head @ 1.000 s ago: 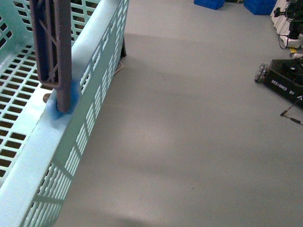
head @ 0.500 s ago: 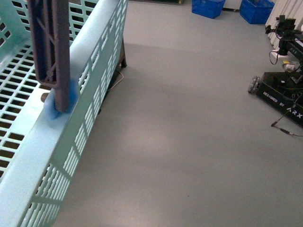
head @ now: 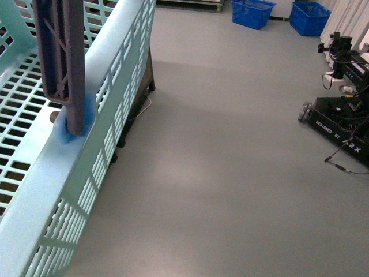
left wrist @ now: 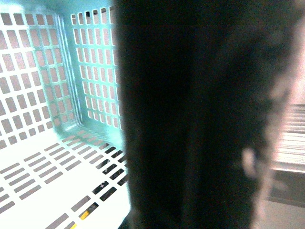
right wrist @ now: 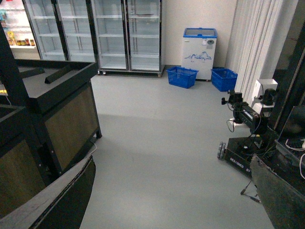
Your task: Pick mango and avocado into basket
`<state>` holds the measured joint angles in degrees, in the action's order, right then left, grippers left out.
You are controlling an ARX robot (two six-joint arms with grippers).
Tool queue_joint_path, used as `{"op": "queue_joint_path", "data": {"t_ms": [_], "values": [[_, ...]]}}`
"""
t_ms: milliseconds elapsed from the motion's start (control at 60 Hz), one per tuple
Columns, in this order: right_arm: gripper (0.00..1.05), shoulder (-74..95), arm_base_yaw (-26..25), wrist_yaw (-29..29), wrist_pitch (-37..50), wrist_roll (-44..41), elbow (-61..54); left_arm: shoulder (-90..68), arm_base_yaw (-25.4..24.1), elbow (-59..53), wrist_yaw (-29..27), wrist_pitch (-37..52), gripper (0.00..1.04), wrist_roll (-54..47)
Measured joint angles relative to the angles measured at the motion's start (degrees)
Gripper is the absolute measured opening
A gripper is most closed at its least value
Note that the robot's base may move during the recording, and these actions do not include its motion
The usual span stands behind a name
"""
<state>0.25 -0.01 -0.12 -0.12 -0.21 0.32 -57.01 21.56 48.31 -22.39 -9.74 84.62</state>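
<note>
A grey floor (head: 230, 173) fills most of the front view. 2 blue crates (head: 252, 11) stand at its far end, and the black wheeled base of another robot (head: 340, 118) stands at the right.

The basket (head: 75, 167) sits very close at the left of this view, its long mint-teal rim running away from the camera, with slotted wall and floor on show. 1 brown-grey handle (head: 60, 57) stands upright from the rim, its foot set in a blue patch (head: 81, 124). Past the basket, a dark stand leg (head: 149, 69) rests on the floor.

The left wrist view looks into the basket at a slotted corner and floor. A wide, dark, blurred mass (left wrist: 200, 119) covers most of that picture. I cannot tell whether it belongs to the left tool, nor whether that tool is open or closed. A speck of yellow (left wrist: 85, 213) shows through 2 floor slots, too small to name.

The right wrist view shows glass-door fridges (right wrist: 114, 33), a white chest freezer (right wrist: 199, 50), a pale curtain (right wrist: 252, 43) and a dark display stand (right wrist: 62, 109). The right tool (right wrist: 171, 162) hangs over bare floor, its fingers (right wrist: 66, 200) spread wide with nothing between them.
</note>
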Motion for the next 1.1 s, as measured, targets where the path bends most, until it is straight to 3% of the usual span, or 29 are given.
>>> {"op": "queue_joint_path", "data": {"t_ms": [1100], "values": [[0.97,0.0,0.0,0.0,0.0,0.0,0.0,-0.1,0.2,0.0,0.0,0.0,0.05,0.0]]}}
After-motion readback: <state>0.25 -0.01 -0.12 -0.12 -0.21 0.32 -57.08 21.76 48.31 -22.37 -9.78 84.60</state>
